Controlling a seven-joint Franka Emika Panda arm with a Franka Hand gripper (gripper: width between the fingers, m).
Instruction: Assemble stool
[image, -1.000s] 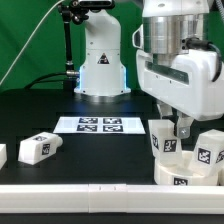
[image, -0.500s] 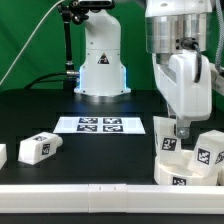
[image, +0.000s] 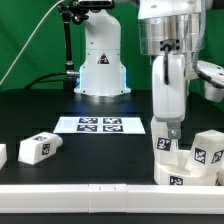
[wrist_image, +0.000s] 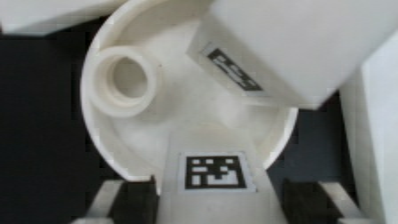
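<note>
Just off the marker board (image: 100, 124), on the exterior view's right and nearer the camera, you've got the seat (image: 186, 171) lying hollow side up; an upright leg (image: 163, 141) stands at its edge; a second leg (image: 208, 150) sits tilted right by it, touching or not I can't tell; your gripper (image: 169, 128) hangs right over the upright leg; in the wrist view its fingers (wrist_image: 114, 199) are closed on that leg; a loose leg (image: 38, 148) lies well apart on the board's other side.
</note>
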